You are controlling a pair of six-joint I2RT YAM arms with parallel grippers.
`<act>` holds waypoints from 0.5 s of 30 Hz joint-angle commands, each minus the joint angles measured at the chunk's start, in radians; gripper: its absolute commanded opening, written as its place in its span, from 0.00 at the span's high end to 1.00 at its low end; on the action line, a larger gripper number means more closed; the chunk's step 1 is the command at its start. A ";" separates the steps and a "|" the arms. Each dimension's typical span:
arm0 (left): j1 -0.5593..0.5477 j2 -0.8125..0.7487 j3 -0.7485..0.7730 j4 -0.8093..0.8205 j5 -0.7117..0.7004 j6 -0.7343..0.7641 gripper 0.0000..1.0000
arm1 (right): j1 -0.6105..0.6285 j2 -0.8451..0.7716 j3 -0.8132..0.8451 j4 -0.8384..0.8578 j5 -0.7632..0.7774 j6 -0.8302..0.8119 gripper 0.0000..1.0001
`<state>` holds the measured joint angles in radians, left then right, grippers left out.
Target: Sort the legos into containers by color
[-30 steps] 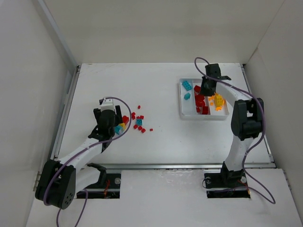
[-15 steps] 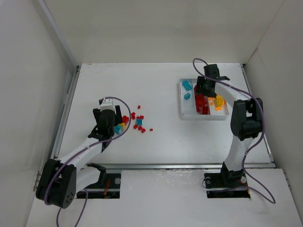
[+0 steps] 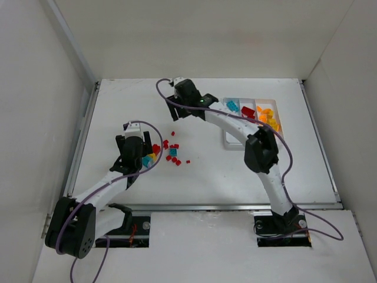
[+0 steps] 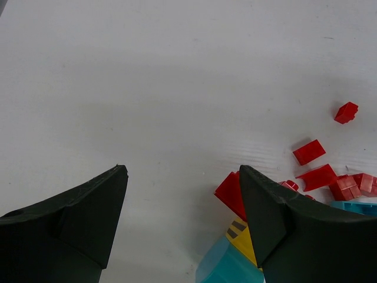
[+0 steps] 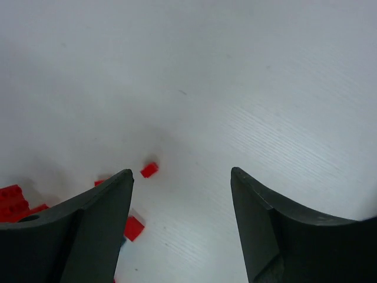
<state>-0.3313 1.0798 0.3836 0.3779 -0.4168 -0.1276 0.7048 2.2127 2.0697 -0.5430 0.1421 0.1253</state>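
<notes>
**Entry: two empty claws converging on one scatter of legos (image 3: 171, 151), tray (image 3: 228, 140) part-filled.**

Your left gripper (image 4: 182, 171) stands spread with nothing between its fingers. A touching clump of red, yellow and teal pieces lies just beside its right finger. Your right gripper (image 5: 181, 172) is likewise spread and empty, hanging over the table (image 3: 206, 177) at the far edge of the scatter. Sorted teal, red and orange pieces lie in the tray's three compartments.

Risks: closing on the clump may pinch mixed colours at once. A broad finger may shove these tiny bricks apart. Both arms working one patch may collide.

Change: a second ago your right arm hung over the tray; it has since swung left across the table and parted its jaws. Your left gripper has barely shifted.
</notes>
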 commanded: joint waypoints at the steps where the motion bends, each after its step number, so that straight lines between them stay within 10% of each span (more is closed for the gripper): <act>1: 0.006 -0.012 0.006 0.044 -0.007 -0.003 0.26 | -0.002 0.154 0.162 -0.087 -0.093 -0.004 0.28; 15: 0.006 -0.021 -0.012 0.053 -0.007 -0.003 0.26 | 0.082 0.326 0.260 -0.103 -0.121 0.074 0.42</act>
<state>-0.3313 1.0798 0.3836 0.3786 -0.4171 -0.1276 0.7685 2.5221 2.2776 -0.6254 0.0216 0.1696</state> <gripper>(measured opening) 0.735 0.587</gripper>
